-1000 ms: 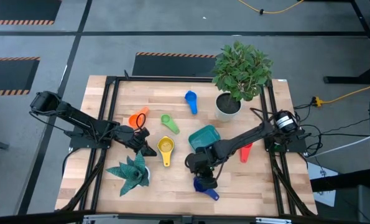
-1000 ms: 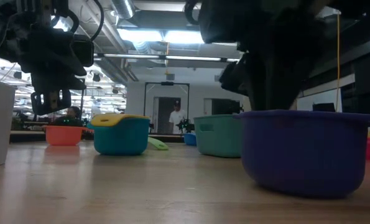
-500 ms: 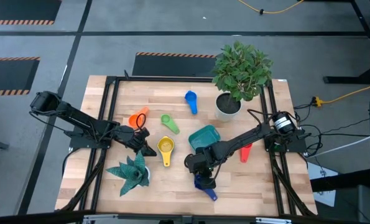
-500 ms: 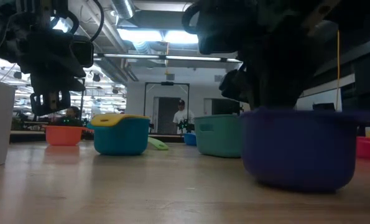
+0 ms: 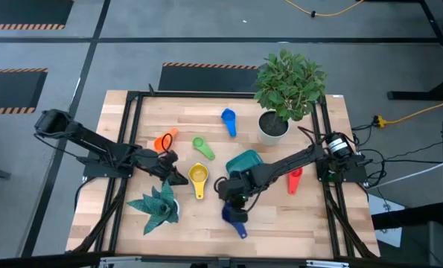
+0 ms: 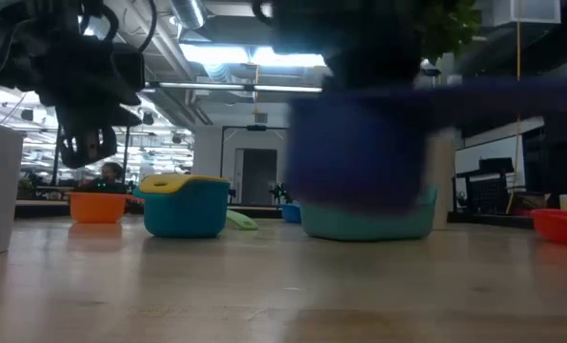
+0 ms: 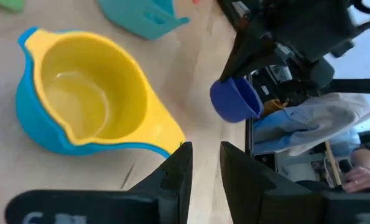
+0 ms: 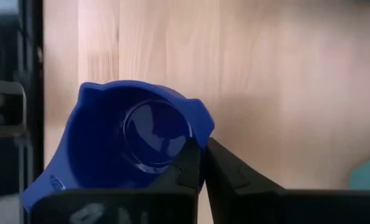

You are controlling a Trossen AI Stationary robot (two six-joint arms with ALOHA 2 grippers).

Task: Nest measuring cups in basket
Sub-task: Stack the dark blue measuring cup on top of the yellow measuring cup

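Note:
My right gripper [image 5: 232, 196] is shut on the dark blue measuring cup [image 5: 234, 216], which hangs above the table just near of the teal basket [image 5: 243, 163]. In the low view the cup [image 6: 359, 143] is a blur in front of the basket [image 6: 369, 221]. My left gripper [image 5: 179, 179] hovers slightly open, with nothing between its fingers, beside the yellow cup [image 5: 198, 176], which sits inside a light blue cup [image 7: 41, 127]. On the table stand the orange [image 5: 163, 141], green [image 5: 202, 147], mid blue [image 5: 228, 120] and red [image 5: 294, 181] cups. My right gripper pinches the dark blue cup's wall at the rim [image 8: 200, 127], one finger inside the bowl and one outside. The fingers come slanting down from above. The cup hangs clear of the table, its handle [image 5: 240, 230] pointing toward the near edge.
A leafy plant in a white pot [image 5: 273, 127] stands at the back right, behind the basket. A small spiky plant [image 5: 158, 205] sits at the near left, close to my left arm. Bare wood lies near of the held cup.
My right gripper has risen and gone toward the table's left and the basket, carrying the dark blue cup. The cup stood on the table a second ago and now hangs clear of it.

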